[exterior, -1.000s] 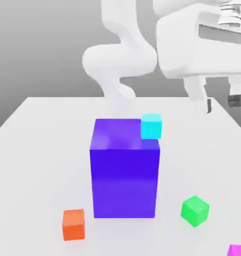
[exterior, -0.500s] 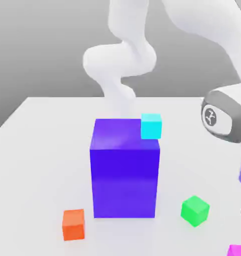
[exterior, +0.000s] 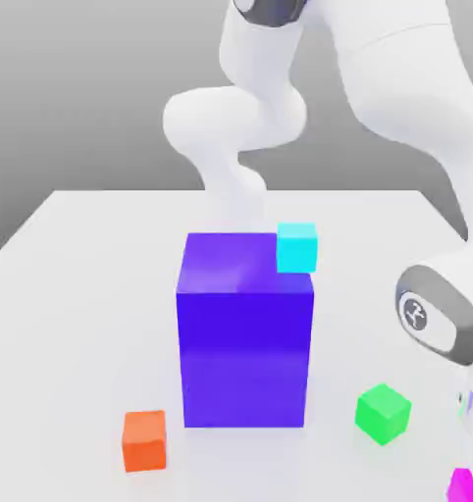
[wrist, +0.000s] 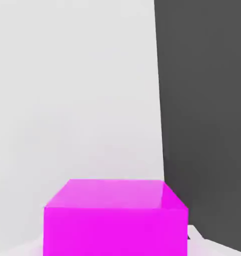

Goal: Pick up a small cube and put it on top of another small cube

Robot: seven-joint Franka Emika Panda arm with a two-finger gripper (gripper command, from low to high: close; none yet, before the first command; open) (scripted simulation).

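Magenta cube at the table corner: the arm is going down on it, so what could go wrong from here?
1. The magenta cube sits close to the table edge; a nudge could push it off.
2. The green cube lies near the arm's wrist and may get knocked.
3. The cyan cube perches at the corner of the tall blue block, an awkward stacking base.

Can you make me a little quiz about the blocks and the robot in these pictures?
1. True or false: the cyan cube sits on top of the big blue block.
2. Which small cube is closest in front of the hand camera? A orange B magenta C green
3. Fill in: the orange cube and green cube both rest on the white ____.

Key: 1 true. 2 B, the magenta cube. 3 table.
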